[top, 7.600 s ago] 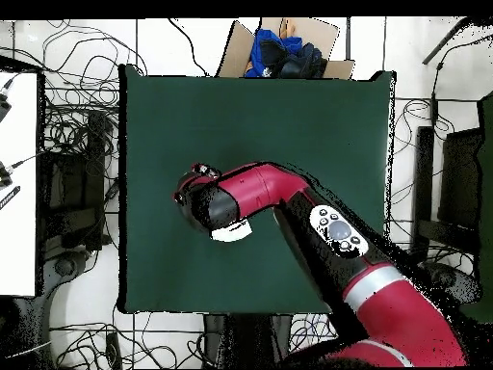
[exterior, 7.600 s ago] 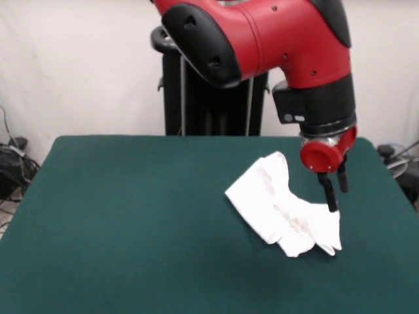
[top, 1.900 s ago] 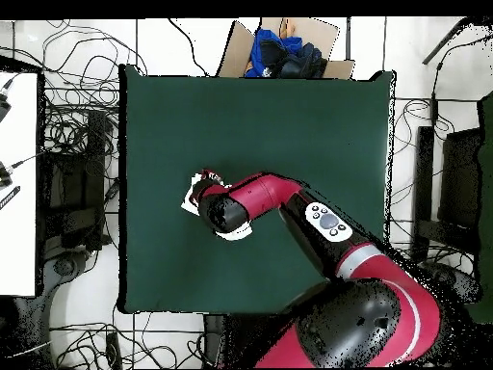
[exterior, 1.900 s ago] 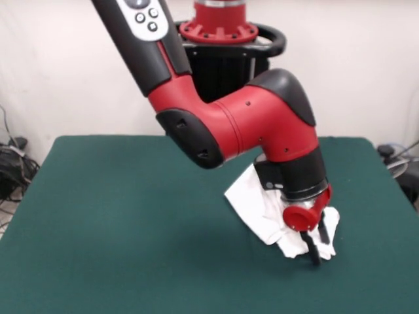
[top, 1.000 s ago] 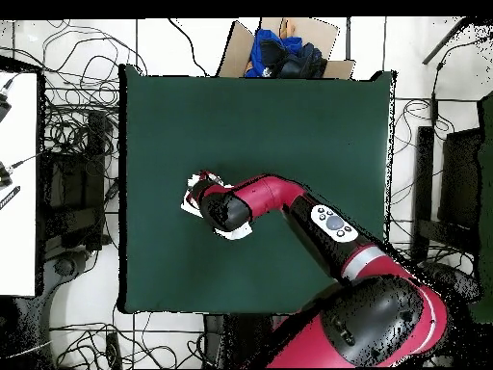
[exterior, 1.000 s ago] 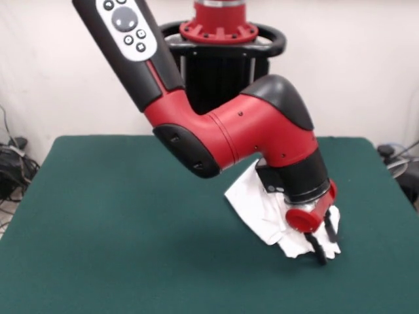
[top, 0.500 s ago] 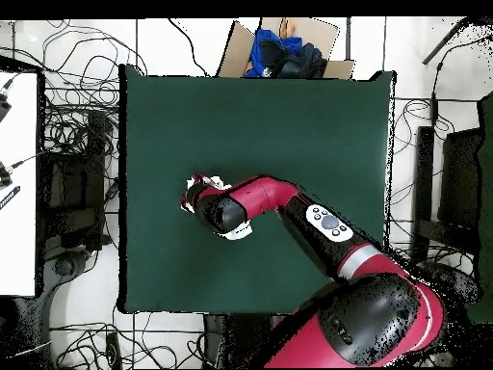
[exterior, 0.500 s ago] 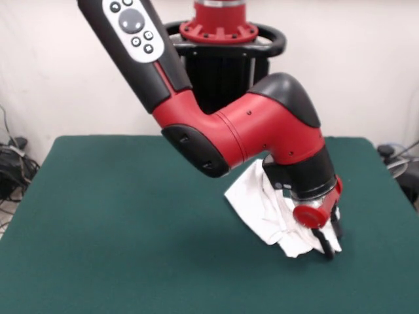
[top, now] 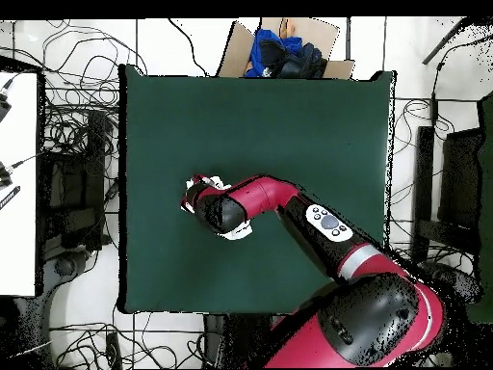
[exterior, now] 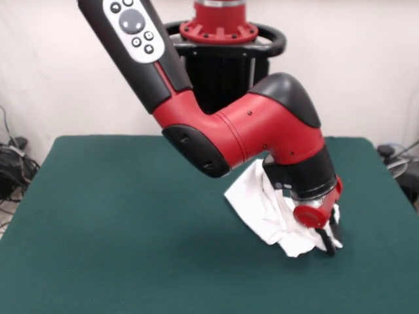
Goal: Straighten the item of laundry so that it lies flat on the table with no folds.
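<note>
While the crumpled white T-shirt (exterior: 272,208) lies bunched right of centre on the green worktop (exterior: 118,216), the end effector (exterior: 326,241) sits at its near-right corner, the heap running up-left beneath the wrist; grip state unclear.

The end effector (exterior: 328,241) has swung down to the crumpled shirt's (exterior: 267,208) edge.

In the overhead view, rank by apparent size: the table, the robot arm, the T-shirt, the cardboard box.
1. Dark green matte table.
2. Red and black robot arm; it is nearer the camera, so it looks bigger.
3. Brown cardboard box.
4. Crumpled white T-shirt, mostly hidden under the arm.
</note>
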Controlling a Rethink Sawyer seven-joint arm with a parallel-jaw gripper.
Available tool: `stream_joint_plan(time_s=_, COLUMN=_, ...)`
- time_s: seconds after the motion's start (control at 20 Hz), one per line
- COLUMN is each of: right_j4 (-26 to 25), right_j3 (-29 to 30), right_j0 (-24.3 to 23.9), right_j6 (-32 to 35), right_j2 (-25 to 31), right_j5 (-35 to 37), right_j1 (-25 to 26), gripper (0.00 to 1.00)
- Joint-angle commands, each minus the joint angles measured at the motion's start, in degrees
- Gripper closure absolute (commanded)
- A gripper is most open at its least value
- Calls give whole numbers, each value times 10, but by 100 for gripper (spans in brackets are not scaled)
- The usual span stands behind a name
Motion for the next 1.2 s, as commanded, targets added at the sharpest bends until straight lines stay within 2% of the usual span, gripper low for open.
stream_joint_plan(time_s=0.05, right_j4=-14, right_j3=-1, right_j0=18, right_j6=-90, right_j2=12, right_j5=71, right_j1=18, gripper=100)
stream_joint_plan(time_s=0.55, right_j4=-7, right_j3=2, right_j0=18, right_j6=-90, right_j2=9, right_j5=84, right_j1=18, gripper=100)
stream_joint_plan(time_s=0.85, right_j4=-11, right_j3=5, right_j0=18, right_j6=-81, right_j2=16, right_j5=67, right_j1=8, gripper=100)
stream_joint_plan(time_s=1.2, right_j4=58, right_j3=107, right_j0=-47, right_j6=-73, right_j2=124, right_j5=86, right_j1=-94, gripper=100)
